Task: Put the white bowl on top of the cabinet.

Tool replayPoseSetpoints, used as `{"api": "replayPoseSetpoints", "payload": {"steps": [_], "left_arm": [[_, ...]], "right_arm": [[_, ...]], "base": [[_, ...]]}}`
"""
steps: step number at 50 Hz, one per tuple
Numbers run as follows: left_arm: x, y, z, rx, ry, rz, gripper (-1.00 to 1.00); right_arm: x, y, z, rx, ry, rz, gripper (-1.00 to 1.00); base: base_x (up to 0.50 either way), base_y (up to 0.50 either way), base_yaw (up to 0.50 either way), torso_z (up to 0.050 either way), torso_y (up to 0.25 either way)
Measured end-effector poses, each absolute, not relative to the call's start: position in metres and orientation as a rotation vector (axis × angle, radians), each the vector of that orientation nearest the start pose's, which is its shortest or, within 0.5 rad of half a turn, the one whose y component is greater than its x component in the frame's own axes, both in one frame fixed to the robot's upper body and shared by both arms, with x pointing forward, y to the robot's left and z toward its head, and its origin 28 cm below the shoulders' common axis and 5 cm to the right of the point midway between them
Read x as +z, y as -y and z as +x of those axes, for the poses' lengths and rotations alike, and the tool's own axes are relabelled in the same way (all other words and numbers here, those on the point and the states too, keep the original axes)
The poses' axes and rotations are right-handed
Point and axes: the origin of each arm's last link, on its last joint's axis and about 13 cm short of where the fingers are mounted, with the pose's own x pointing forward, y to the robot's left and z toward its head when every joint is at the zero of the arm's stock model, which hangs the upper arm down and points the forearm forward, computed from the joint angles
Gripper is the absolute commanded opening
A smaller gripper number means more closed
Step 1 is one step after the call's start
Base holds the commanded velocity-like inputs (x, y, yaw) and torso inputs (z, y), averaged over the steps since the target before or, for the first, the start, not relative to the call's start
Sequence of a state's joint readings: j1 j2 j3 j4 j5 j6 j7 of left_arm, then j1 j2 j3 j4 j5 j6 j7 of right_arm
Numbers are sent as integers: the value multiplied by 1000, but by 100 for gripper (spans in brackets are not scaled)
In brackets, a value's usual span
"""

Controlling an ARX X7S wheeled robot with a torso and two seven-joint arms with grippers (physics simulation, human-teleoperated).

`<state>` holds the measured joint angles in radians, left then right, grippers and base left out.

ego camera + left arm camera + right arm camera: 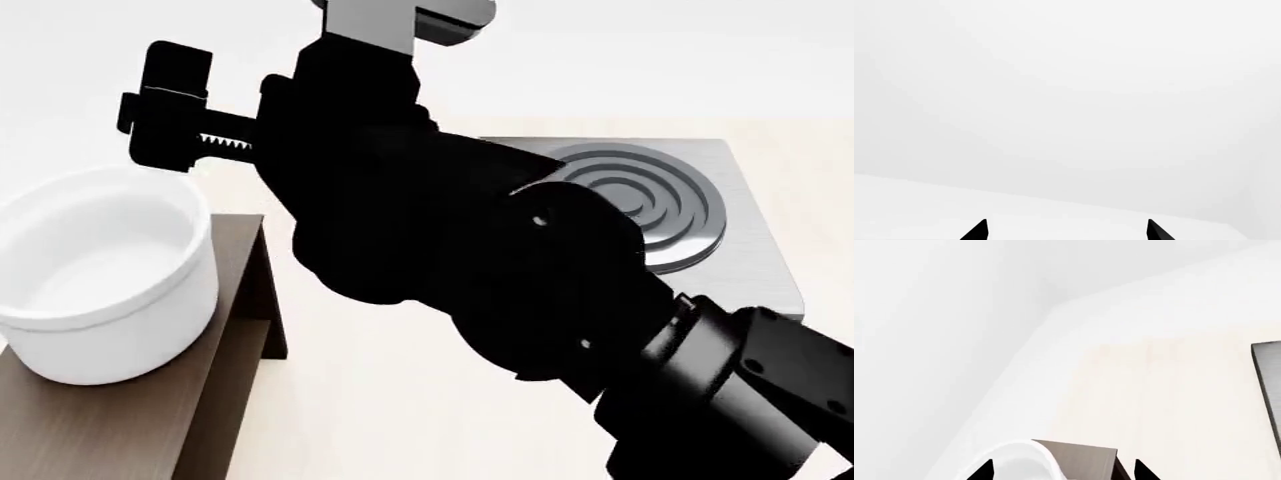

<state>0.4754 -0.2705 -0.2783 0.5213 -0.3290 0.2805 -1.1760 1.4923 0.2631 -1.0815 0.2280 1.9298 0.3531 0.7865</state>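
Observation:
The white bowl (94, 275) stands upright on the flat top of the dark brown cabinet (134, 420), near its end, at the left of the head view. My right arm reaches across from the lower right. Its gripper (167, 105) hangs above and just behind the bowl, open and holding nothing. In the right wrist view its two fingertips are wide apart around the gripper (1063, 474), and the bowl's rim (1014, 460) and the cabinet's end (1084, 457) lie below them. My left gripper (1067, 235) is open, facing only white wall and floor.
A grey square stove plate (747, 230) with a ringed burner lies on the pale floor to the right of the cabinet, partly behind my right arm. Its edge (1269, 385) shows in the right wrist view. White walls stand beyond.

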Motion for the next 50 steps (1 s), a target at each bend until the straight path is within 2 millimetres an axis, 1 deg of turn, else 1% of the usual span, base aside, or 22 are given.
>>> {"api": "replayPoseSetpoints", "payload": {"steps": [25,50], "left_arm": [[88,-293,111,1253,371,-175,100],[89,-292,112,1251,371,-176,100]], "right_arm": [[333,24,297,344,-218,398,100],[350,56,276,252,-118,422,100]], "base": [[0,0,0,0,0],[0,0,0,0,0]]}}
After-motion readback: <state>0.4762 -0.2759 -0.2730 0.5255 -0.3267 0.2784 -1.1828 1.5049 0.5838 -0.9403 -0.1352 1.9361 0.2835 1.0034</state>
